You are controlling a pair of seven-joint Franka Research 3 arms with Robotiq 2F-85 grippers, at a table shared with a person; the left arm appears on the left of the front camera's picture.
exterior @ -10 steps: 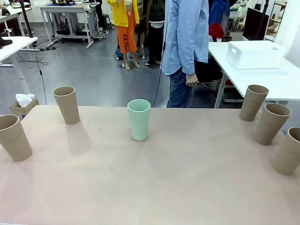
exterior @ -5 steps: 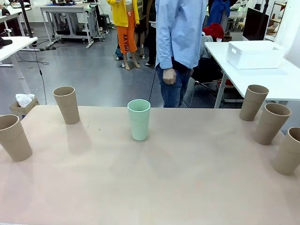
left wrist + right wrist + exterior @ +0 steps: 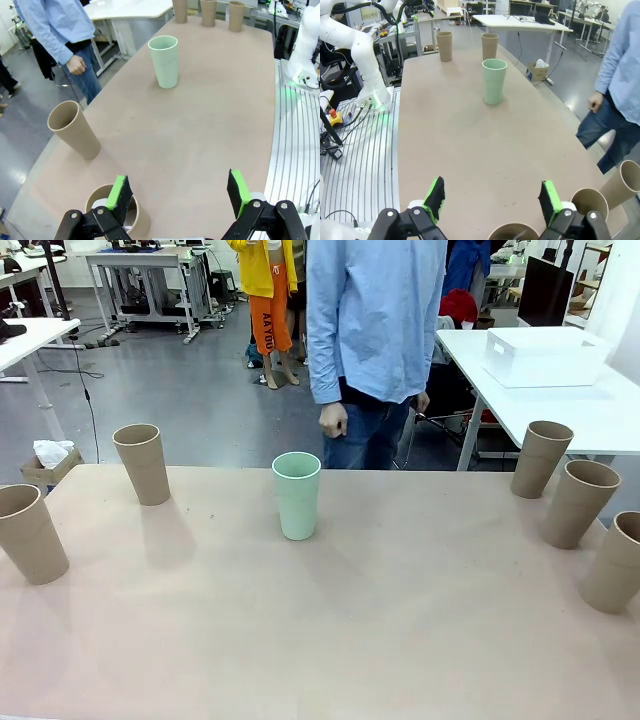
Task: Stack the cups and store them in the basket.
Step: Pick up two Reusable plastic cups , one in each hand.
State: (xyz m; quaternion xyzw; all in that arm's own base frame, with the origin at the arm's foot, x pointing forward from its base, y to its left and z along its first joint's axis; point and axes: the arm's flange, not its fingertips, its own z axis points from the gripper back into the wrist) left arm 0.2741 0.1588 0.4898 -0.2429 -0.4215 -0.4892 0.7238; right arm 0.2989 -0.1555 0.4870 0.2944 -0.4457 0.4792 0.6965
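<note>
Cups (image 3: 494, 81) all upright, unstacked, on the surface (image 3: 400, 630). Mint cup (image 3: 297, 495) stands mid, toward far edge. Tan pair (image 3: 142, 463) is at the left end, the two well apart. Tan trio (image 3: 579, 502) is at the right end, close together. Basket (image 3: 545, 357) sits off this surface, on a white table (image 3: 610, 420) behind, far right. Person (image 3: 375, 320) stands at far edge just behind mint cup, hand (image 3: 333, 420) hanging loose. Left end effector (image 3: 178, 190) is spread wide, empty, w/ one pad over the rim of the nearer cup of tan pair. Right end effector (image 3: 492, 196) is likewise spread, empty, just above tan trio.
</note>
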